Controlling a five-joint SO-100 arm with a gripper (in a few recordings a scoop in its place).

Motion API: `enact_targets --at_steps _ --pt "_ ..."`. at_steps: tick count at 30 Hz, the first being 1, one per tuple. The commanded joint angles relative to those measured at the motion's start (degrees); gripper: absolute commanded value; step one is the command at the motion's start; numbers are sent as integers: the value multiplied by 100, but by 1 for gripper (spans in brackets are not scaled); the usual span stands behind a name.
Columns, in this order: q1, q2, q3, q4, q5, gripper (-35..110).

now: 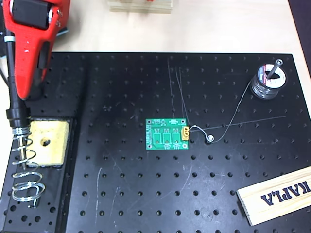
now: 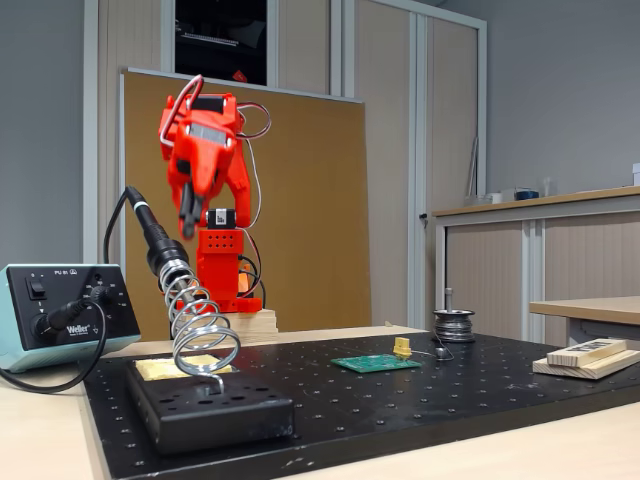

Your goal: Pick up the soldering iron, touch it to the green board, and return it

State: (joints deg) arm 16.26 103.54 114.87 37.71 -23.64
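Note:
The soldering iron (image 1: 13, 104) (image 2: 150, 235) rests tilted in its silver coiled holder (image 1: 24, 184) (image 2: 200, 330) at the left of the black perforated plate (image 1: 146, 194). Its black handle and cable stick up and out of the coil. The green board (image 1: 166, 135) (image 2: 377, 363) lies flat near the plate's middle, with its gold connector on the right edge in the overhead view. My red gripper (image 1: 30, 96) (image 2: 190, 232) hangs pointing down just above and beside the iron's handle. Its jaws are partly open with nothing held.
A yellow sponge (image 1: 46, 143) sits in the holder's black base. A solder spool (image 1: 267, 80) (image 2: 453, 325) stands at the far right, its wire running to the board. A wooden KAPLA block (image 1: 277, 194) lies at the front right. The Weller station (image 2: 60, 315) stands left of the plate.

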Motion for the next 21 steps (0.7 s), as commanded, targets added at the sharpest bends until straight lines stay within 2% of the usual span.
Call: enact_targets --at_steps 1,21 --pt "97 -53 -272 -35 -44 24" --pt "501 -668 -800 -44 -527 21"
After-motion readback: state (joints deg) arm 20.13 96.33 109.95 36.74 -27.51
